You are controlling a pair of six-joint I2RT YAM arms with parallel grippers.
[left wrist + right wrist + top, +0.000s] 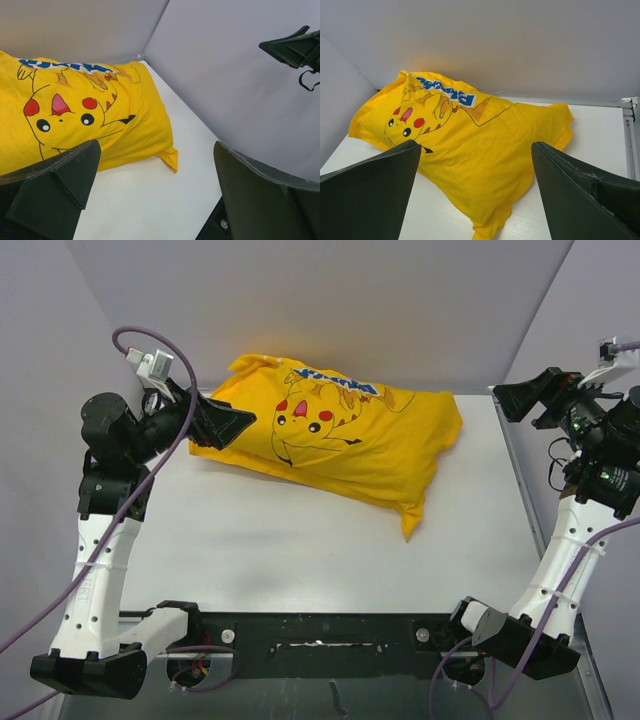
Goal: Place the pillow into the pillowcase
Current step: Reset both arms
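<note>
Left jaws: wide apart, empty, held high, well clear of pillowcase [340,430]. Right jaws: wide apart, empty, well apart from it. Pillowcase: yellow, plump, printed face up, on white desk [300,550].

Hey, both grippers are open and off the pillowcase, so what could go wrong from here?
1. The open left gripper is held high, well clear of the pillowcase; a careless move down might snag the cloth and drag it.
2. The case looks plump, but no view shows the pillow or the opening, so it may be only partly in.
3. The loose corner trails toward the near edge and might catch.
</note>
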